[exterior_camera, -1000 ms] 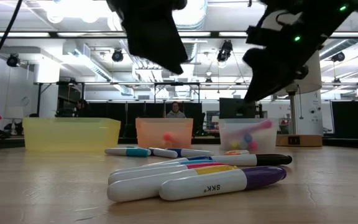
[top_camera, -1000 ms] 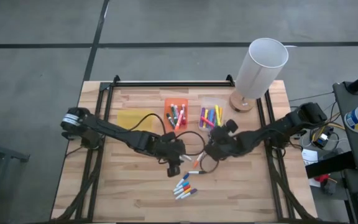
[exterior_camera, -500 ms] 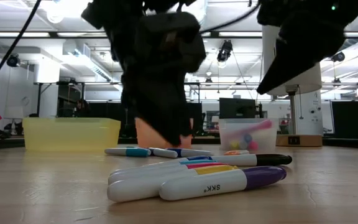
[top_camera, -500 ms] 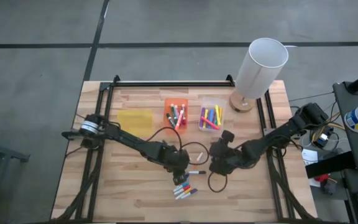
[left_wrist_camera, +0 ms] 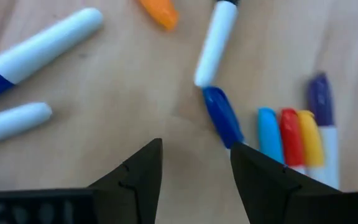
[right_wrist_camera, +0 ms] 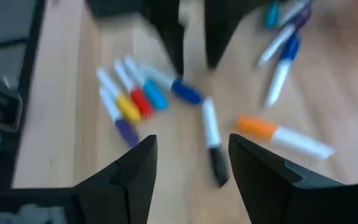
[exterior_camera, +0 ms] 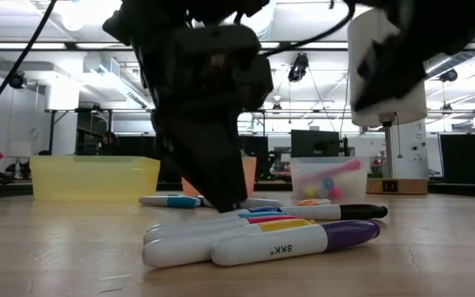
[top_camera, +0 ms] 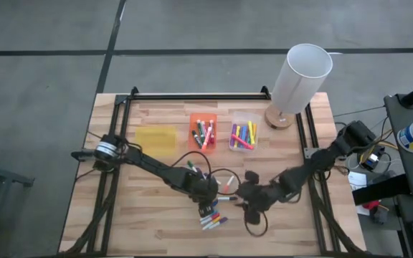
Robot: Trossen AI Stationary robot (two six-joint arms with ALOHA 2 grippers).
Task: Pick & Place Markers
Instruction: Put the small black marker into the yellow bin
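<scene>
Several loose markers [top_camera: 212, 216] lie flat on the wooden table near its near edge, some white-barrelled, with light blue, red, yellow and purple caps [left_wrist_camera: 291, 127]. Close by lie a blue-capped marker [left_wrist_camera: 222, 118], a black-capped one [right_wrist_camera: 213, 140] and an orange-capped one [right_wrist_camera: 278, 134]. My left gripper [top_camera: 208, 192] is open and low over the table [exterior_camera: 225, 198], with the blue-capped marker beside one fingertip. My right gripper [top_camera: 252, 201] is open [right_wrist_camera: 191, 155], higher, just right of the markers. More markers fill the orange bin [top_camera: 203, 131] and the clear bin [top_camera: 242, 135]. My left gripper points down at the table with its fingers apart. The blue cap [left_wrist_camera: 229, 132] lies right against the inner side of one finger [left_wrist_camera: 253, 174]; whether that finger touches it I cannot tell. The marker lies flat on the table.
A yellow bin [top_camera: 155, 137] stands left of the orange one at the far side. A lamp with a white shade [top_camera: 303, 72] stands on a wooden base at the far right corner. Black cables loop over the table near both grippers [top_camera: 253, 222].
Both grippers have moved toward the near edge, to the loose markers. The left gripper has come down from well above the table to just over it. The right gripper has followed it toward the near edge and stayed higher. The markers have kept their places.
</scene>
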